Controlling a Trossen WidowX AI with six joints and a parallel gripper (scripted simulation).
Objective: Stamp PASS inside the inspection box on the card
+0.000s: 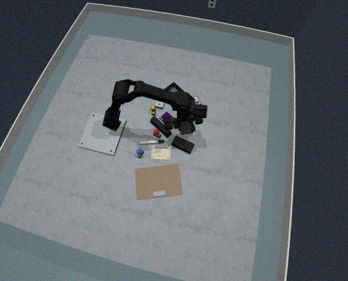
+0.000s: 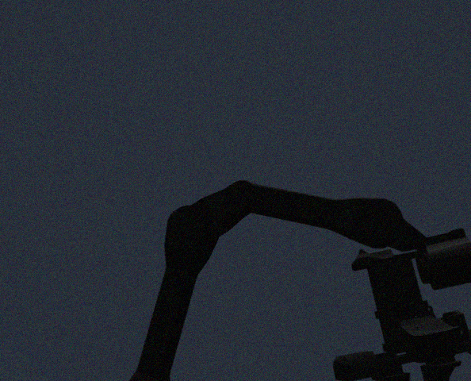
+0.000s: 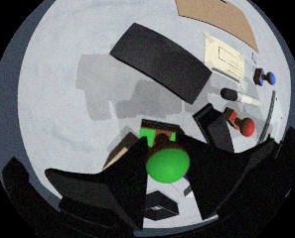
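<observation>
Black arm reaches right of frame centre with the green-knobbed stamp clamped in its gripper.

In the top view, from the left: a pale square base plate; a blue-knobbed stamp at centre; a white marker pen; a red-knobbed stamp; the cream inspection card, with a brown cardboard sheet below it; a flat black rectangular block just right of the card. The held stamp sits above and right of the card, apart from it.
</observation>
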